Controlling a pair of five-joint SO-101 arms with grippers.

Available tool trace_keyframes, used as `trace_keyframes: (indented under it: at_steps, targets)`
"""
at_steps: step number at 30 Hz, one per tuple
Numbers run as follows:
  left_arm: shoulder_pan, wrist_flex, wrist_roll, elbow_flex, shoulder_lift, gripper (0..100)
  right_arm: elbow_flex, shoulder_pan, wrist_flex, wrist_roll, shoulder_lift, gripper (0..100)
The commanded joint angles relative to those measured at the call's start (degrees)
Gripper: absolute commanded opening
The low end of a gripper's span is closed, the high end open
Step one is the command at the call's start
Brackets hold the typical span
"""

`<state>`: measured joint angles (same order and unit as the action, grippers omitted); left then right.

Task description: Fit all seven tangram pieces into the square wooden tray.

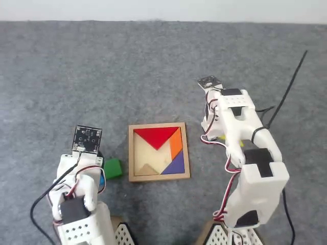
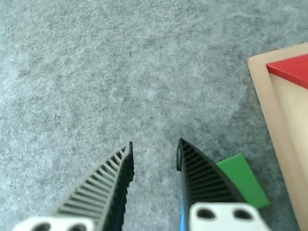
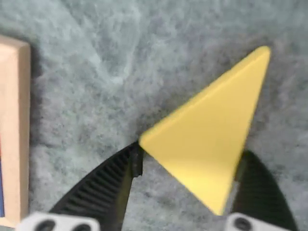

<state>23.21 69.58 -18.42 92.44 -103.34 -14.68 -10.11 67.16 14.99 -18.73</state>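
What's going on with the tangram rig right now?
The right gripper is closing on the yellow triangle, over the grey mat on the right side of the wooden tray. The tray holds a red piece, an orange piece and a purple piece, with bare wood left. The left gripper is open above the mat, with a green piece beside it.

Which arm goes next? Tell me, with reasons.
Right. The right gripper is closing on the yellow triangle beside the tray, to carry it over. The left gripper is open above bare carpet, with the green piece outside its fingers.
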Motion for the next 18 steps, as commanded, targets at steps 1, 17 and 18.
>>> trace_keyframes:
  at_steps: [1, 17, 18]
  targets:
    - [0.4, 0.4, -1.0, -0.7, -1.1, 15, 2.4, -0.4, 0.5, 0.8, 0.6, 20.5]
    - [0.4, 0.4, -1.1, -0.7, -1.1, 15, 5.1, -2.1, 3.0, -8.7, 1.2, 28.1]
    - [0.4, 0.4, -1.1, -0.7, -1.1, 15, 5.9, -2.8, 3.6, -10.4, 1.0, 31.8]
